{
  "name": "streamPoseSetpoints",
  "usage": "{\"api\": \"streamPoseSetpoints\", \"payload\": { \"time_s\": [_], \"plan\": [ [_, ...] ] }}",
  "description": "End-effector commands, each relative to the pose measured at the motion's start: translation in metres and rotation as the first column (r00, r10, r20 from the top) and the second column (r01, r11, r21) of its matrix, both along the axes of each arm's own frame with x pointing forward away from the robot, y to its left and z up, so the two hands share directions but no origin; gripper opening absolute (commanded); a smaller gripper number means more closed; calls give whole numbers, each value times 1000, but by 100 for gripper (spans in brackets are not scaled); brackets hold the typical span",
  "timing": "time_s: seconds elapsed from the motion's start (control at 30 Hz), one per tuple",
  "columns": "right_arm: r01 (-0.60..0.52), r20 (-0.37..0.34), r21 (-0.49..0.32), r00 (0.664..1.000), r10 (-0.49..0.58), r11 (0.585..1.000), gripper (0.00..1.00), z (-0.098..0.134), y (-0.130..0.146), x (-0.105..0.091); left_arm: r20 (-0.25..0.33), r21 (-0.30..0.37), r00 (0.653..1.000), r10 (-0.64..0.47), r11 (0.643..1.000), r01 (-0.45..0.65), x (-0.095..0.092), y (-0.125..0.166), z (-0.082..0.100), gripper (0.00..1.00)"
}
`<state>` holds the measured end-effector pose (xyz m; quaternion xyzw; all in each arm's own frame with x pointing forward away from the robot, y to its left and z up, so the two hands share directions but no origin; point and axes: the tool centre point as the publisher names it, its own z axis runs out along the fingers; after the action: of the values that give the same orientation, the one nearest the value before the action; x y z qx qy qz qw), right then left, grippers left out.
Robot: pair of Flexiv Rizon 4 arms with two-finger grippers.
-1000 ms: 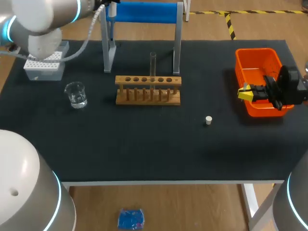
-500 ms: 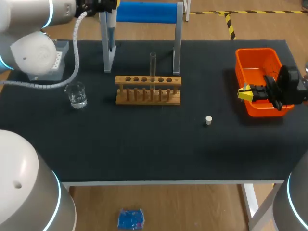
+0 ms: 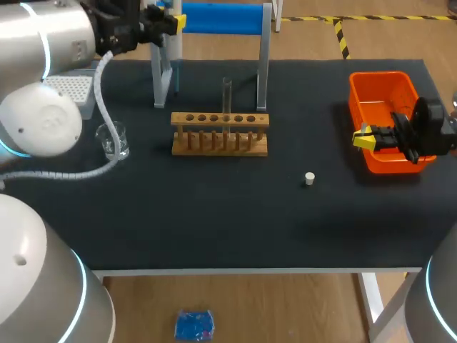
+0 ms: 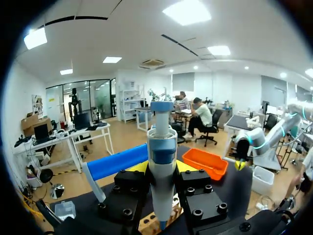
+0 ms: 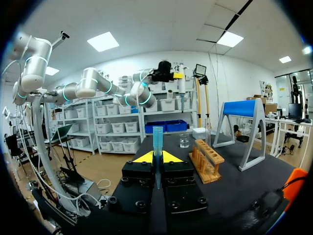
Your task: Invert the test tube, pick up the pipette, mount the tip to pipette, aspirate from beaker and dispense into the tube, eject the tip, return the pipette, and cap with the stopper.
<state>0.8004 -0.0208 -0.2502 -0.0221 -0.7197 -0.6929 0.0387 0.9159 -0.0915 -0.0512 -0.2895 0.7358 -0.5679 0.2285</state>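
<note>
My left gripper (image 3: 168, 20) is at the table's far left, beside the left post of the blue-barred pipette stand (image 3: 221, 18), shut on the white and blue pipette (image 4: 162, 169). From the left wrist the pipette stands upright between the fingers. At the table's right edge, over the orange bin (image 3: 383, 89), my right gripper (image 3: 367, 137) is shut on a blue pipette tip (image 5: 157, 139). A clear test tube (image 3: 227, 96) stands upright in the wooden rack (image 3: 220, 134). The glass beaker (image 3: 113, 141) is left of the rack. The white stopper (image 3: 309, 179) lies on the mat.
A grey tip box (image 3: 71, 91) sits at the far left behind the beaker. The stand's two grey posts rise just behind the rack. Open black mat stretches in front of the rack and around the stopper.
My left arm has swung its elbow down and toward the near left, uncovering the tip box, while its gripper with the pipette came slightly higher by the stand's left post. The right arm has not moved.
</note>
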Motion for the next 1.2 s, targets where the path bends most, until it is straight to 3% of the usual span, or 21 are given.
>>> {"api": "streamPoseSetpoints", "payload": {
  "time_s": [0.03,0.53,0.63,0.7,0.87,1.2],
  "plan": [
    [-1,1,-1,1000,1,1000,0,0,-1,0,-14,-57,978,-206,977,205,-20,23,2,0],
    [-1,1,-1,1000,1,1000,0,0,-1,0,-14,-57,978,-206,977,205,-20,23,2,0],
    [-1,1,-1,1000,1,1000,0,0,-1,0,9,-31,948,-319,947,319,-28,3,13,0],
    [-1,1,-1,1000,1,1000,0,0,-1,0,74,-65,926,-370,925,374,-38,-7,22,0],
    [-1,1,-1,1000,1,1000,0,0,-1,0,111,2,871,-479,877,481,-61,-29,41,0],
    [-1,1,-1,1000,1,1000,0,0,-1,0,97,42,766,-636,771,635,-82,-63,54,0]
  ]
}}
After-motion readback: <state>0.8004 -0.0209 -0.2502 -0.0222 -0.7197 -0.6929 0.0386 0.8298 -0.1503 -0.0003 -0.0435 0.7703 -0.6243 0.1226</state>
